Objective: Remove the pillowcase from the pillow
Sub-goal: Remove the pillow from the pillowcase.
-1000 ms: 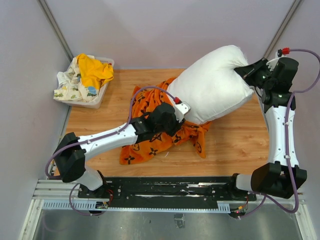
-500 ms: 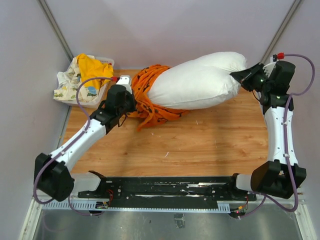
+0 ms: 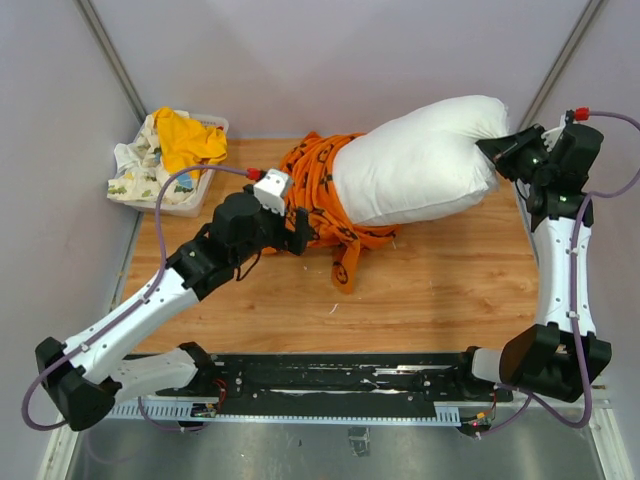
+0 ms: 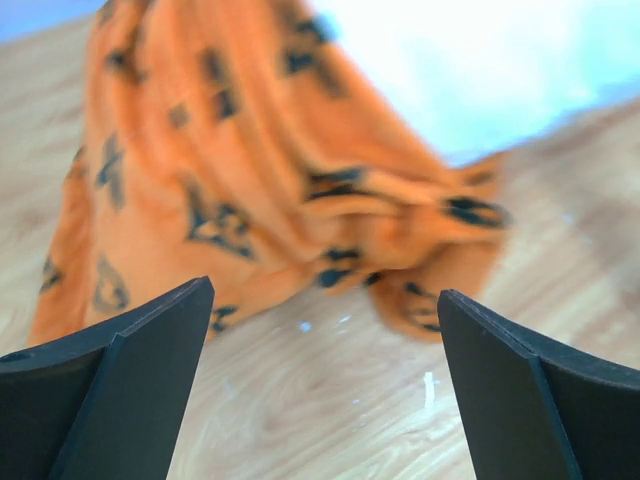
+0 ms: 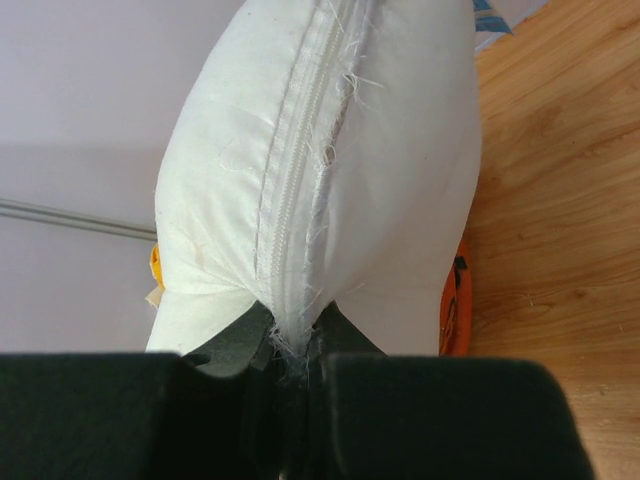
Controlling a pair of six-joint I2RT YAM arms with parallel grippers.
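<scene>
The white pillow [image 3: 425,160] hangs lifted at the back right. My right gripper [image 3: 497,152] is shut on the zipper seam at the pillow's right end [image 5: 330,150], the fabric pinched in my right gripper [image 5: 300,345]. The orange pillowcase [image 3: 325,190] with black motifs is bunched around the pillow's left end, and a tail of it droops onto the table. My left gripper [image 3: 300,228] sits just left of it, open. In the left wrist view only bare wood lies between the fingers of my left gripper [image 4: 325,380], with the pillowcase [image 4: 250,180] and the pillow [image 4: 480,70] beyond.
A clear plastic bin [image 3: 190,205] stands at the back left corner, holding a plain yellow cloth [image 3: 188,140] and a white printed cloth [image 3: 135,172]. Grey walls close in the wooden table [image 3: 430,290] on three sides. The arms' base rail [image 3: 330,385] runs along the near edge.
My left gripper has opened and let go of the pillowcase, then shifted right and nearer. The stretched pillowcase has slackened back toward the pillow, which now looks plumper. The right gripper keeps its hold.
</scene>
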